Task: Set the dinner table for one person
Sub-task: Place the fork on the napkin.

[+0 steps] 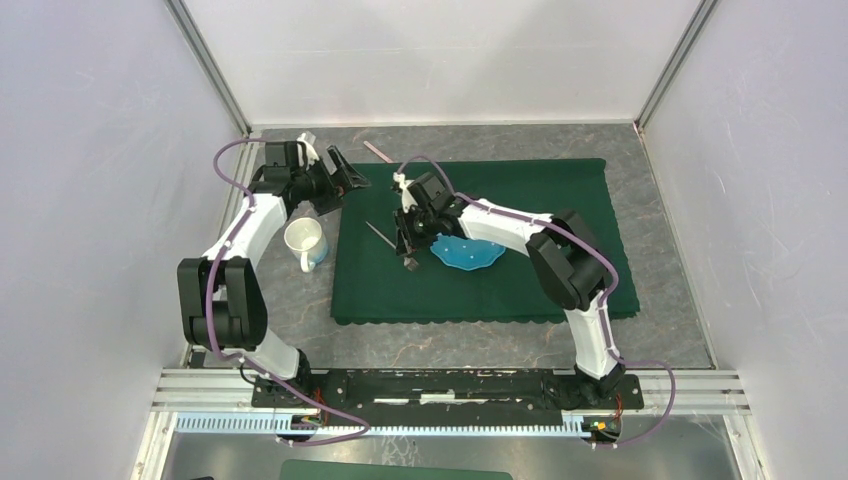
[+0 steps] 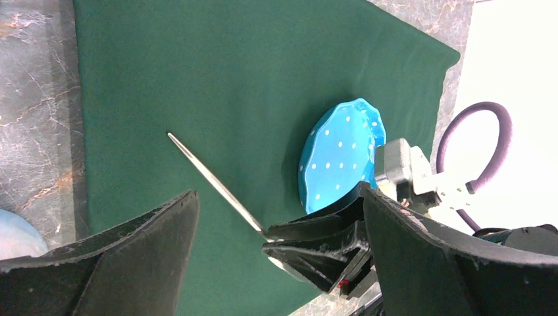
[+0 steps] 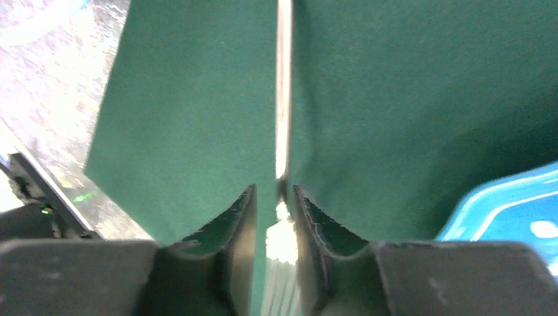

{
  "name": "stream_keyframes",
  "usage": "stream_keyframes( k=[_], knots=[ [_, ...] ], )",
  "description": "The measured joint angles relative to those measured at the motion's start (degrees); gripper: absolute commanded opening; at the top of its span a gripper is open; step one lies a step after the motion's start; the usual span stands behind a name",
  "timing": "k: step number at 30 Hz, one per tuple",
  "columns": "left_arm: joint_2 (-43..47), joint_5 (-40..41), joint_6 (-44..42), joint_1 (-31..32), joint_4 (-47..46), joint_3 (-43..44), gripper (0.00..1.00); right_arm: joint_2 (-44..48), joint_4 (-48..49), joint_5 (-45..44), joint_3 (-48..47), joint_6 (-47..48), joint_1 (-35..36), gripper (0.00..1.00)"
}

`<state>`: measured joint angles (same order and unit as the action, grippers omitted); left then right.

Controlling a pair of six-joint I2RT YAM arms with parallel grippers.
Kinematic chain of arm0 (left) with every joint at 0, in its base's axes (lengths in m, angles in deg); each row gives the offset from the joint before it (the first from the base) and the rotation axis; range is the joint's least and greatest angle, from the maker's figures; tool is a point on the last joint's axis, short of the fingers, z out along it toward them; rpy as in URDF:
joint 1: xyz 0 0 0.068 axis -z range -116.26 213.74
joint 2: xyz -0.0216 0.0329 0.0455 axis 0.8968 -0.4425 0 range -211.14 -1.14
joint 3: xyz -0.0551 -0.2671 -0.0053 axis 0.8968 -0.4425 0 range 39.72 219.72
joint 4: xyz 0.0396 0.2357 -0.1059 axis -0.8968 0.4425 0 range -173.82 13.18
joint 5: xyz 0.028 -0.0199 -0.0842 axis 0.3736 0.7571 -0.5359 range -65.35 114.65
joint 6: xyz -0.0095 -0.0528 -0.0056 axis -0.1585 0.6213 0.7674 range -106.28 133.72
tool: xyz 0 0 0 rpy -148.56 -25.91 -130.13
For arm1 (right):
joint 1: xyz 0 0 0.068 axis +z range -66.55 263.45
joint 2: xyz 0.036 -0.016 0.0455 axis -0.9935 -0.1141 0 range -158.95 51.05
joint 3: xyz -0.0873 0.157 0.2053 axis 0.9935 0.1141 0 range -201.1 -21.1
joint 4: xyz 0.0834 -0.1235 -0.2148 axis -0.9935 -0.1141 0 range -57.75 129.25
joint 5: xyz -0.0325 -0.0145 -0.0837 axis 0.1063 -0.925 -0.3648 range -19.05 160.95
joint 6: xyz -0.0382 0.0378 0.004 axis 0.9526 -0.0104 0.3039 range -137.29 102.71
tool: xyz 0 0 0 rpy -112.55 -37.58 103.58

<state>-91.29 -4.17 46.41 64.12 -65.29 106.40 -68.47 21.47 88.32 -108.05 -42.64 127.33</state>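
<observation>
My right gripper (image 1: 408, 260) is opening around a silver fork (image 1: 380, 235), its handle slanting over the dark green cloth (image 1: 520, 200) just left of a blue white-dotted plate (image 1: 468, 253). In the right wrist view the fork (image 3: 283, 99) runs straight out from between the nearly closed fingers of that gripper (image 3: 273, 191), with the plate (image 3: 507, 210) at the right. My left gripper (image 1: 345, 178) is open and empty, raised over the cloth's far left corner. In its view (image 2: 279, 192) I see the fork (image 2: 210, 181), the plate (image 2: 342, 151) and the right gripper (image 2: 316, 253). The dinner table (image 1: 660, 330) lies under everything.
A white mug (image 1: 306, 243) stands on the stone surface just left of the cloth, under the left arm. A thin pale utensil (image 1: 378, 151) lies on the table behind the cloth. Walls close in the table on three sides.
</observation>
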Motion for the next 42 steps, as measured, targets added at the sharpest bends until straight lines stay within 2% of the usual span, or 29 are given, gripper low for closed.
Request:
stream_keyframes(
  k=[2, 4, 6, 12, 16, 24, 32, 39, 42],
  knots=[
    [0.0, 0.0, 0.0, 0.0, 0.1, -0.1, 1.00, -0.2, 0.0, 0.0, -0.2, 0.1, 0.6, 0.61],
    [0.0, -0.2, -0.1, 0.0, 0.1, -0.3, 1.00, -0.3, -0.2, 0.0, -0.3, 0.7, 1.0, 0.69],
    [0.0, -1.3, -0.9, 0.0, -0.5, -0.6, 1.00, -0.3, -0.8, -0.1, -0.9, 1.4, 1.3, 0.73],
    [-1.2, -7.7, -6.3, 0.0, -4.0, -0.8, 1.00, 0.5, -3.1, -0.7, -3.1, 2.3, 0.6, 0.74],
    [-4.7, -11.4, -11.8, 0.0, -2.6, 3.3, 1.00, 3.8, -4.4, -1.2, -2.7, 1.9, -1.5, 0.74],
    [-7.6, -13.5, -24.2, 0.0, 6.0, 12.5, 1.00, 14.4, -5.7, -1.7, -1.3, 1.2, -13.9, 0.74],
    [-10.9, -6.1, -41.0, 2.8, 21.0, 22.9, 1.00, 15.9, -10.6, -2.9, -3.5, 3.3, -26.4, 0.72],
    [-16.2, 3.8, -48.8, 11.6, 31.4, 27.2, 1.00, 15.9, -12.2, -1.7, -7.1, 3.8, -33.0, 0.69],
    [-18.8, 7.0, -50.1, 15.7, 34.9, 28.3, 0.96, 15.7, -12.2, -0.4, -9.1, 3.6, -35.0, 0.68]
  ],
)
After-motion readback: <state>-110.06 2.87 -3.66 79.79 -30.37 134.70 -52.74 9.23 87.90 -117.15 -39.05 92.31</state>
